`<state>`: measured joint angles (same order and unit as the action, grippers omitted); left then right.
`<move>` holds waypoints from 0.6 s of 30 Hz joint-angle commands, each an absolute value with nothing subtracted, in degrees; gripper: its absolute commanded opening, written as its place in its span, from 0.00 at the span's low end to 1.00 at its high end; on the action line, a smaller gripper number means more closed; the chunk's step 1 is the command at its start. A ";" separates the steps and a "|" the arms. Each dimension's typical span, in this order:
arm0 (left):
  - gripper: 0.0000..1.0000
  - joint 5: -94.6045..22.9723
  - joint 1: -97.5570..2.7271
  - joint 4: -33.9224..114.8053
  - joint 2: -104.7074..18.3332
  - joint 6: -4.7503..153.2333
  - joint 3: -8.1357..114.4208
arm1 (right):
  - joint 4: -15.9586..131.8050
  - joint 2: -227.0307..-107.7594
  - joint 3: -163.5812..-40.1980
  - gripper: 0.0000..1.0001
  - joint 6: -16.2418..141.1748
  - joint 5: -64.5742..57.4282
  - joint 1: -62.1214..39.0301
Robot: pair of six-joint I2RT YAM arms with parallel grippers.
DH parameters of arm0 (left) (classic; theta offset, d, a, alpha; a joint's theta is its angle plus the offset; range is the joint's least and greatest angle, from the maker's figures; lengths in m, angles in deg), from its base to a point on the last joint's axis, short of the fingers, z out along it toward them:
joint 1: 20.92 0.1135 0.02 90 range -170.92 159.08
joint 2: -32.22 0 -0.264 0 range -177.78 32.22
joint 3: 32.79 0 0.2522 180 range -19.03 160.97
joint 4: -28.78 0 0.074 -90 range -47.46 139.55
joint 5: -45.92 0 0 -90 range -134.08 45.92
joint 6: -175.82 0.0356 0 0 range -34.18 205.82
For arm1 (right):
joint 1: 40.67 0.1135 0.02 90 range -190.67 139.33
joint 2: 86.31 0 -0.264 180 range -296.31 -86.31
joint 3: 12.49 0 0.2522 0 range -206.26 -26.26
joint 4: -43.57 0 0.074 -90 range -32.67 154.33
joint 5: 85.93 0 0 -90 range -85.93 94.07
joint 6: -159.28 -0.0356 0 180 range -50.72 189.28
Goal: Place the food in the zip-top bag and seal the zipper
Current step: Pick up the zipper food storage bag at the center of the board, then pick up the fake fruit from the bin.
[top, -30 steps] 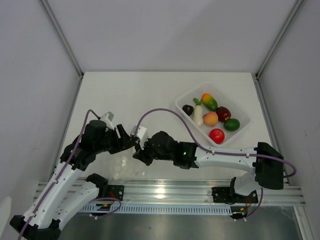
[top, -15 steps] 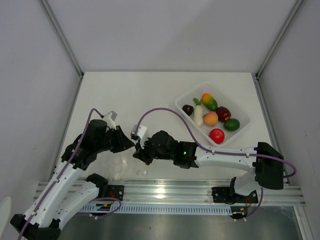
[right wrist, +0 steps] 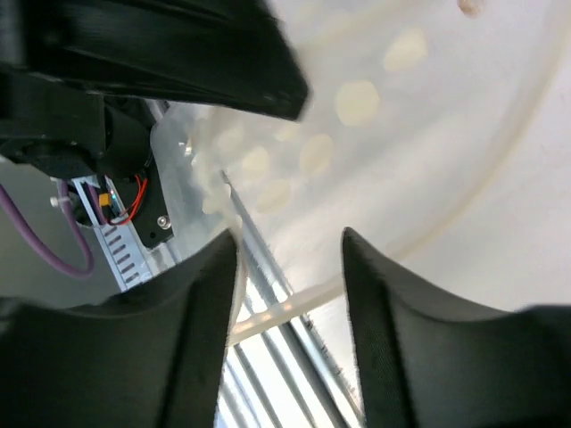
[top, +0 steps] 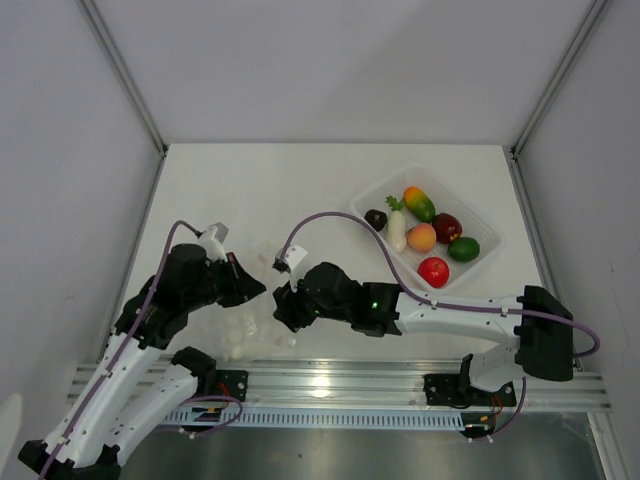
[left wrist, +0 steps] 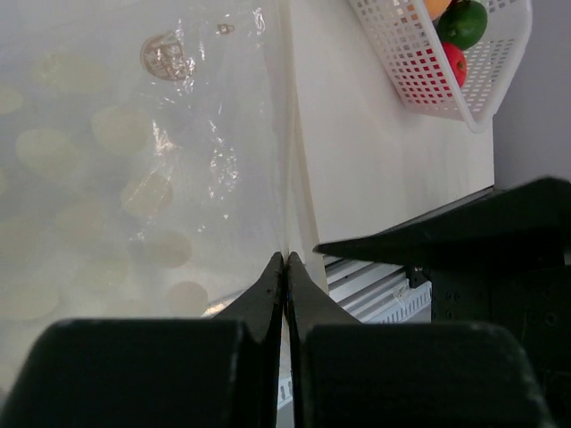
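- Seven pieces of food [top: 421, 237] lie in the clear tray [top: 480, 228], close to the right edge of the table [top: 300, 190].
- None of them is in the zip-top bag [left wrist: 178, 160] yet, so almost all of the job is left.
- I think the step now is getting the bag's mouth open. After that, each piece has to go in, and then the zipper has to be pressed shut.
- The bag is by the near edge of the table, left of the middle, between the two grippers.
- It looks see-through, thin and crinkly, with pale round spots on it. It is hard to see from above.
- The left gripper [left wrist: 285, 263] has its fingers pressed together, pinching the edge of the bag.
- The right gripper [right wrist: 291, 236] has its fingers spread apart, with the bag's plastic right in front of them. I cannot tell if they touch it.
- I cannot pick out the zipper, and I cannot tell if the mouth is open.
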<state>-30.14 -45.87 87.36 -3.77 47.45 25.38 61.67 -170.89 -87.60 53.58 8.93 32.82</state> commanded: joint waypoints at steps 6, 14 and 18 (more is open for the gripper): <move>0.01 -26.94 -45.52 85.53 0.22 49.26 24.66 | 74.01 -163.23 -90.33 0.99 40.91 22.86 32.72; 0.01 -24.74 -45.52 85.09 3.29 47.94 24.48 | 80.26 -153.92 -88.75 0.99 32.73 25.69 29.56; 0.01 -24.83 -45.52 83.68 4.18 47.41 24.74 | 88.59 -151.97 -89.10 0.99 30.53 24.81 23.59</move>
